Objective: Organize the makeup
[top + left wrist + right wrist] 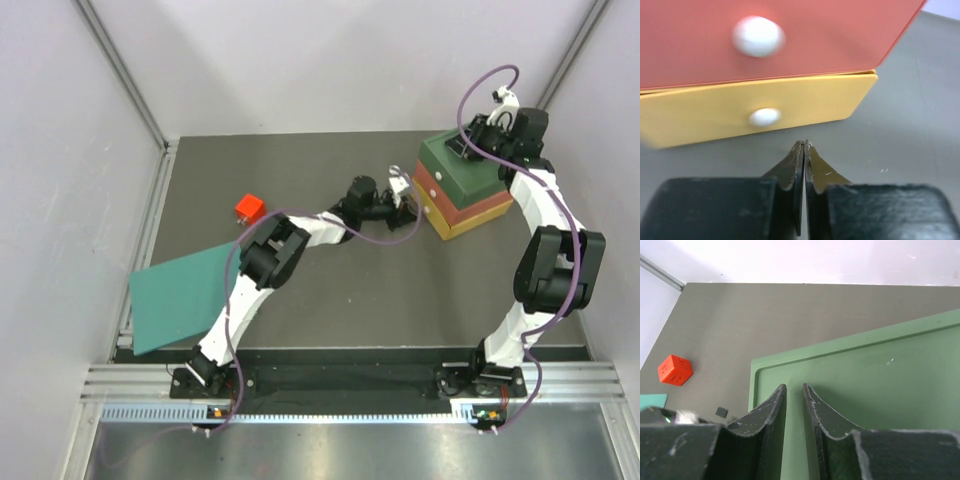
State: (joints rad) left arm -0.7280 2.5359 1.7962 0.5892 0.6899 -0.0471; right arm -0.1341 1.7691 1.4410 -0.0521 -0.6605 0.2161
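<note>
No makeup shows in any view. The stacked drawer box stands at the back right, green on top, red in the middle, yellow at the bottom. My left gripper is shut and empty, just in front of the box. In the left wrist view its tips sit below the yellow drawer's white knob; the red drawer's knob is above. Both drawers look closed. My right gripper hangs over the green top, its jaws nearly together and holding nothing.
A large flat teal sheet lies at the table's left, partly over the edge rail. A small red cube sits left of centre, also in the right wrist view. A tiny black square lies on the mat.
</note>
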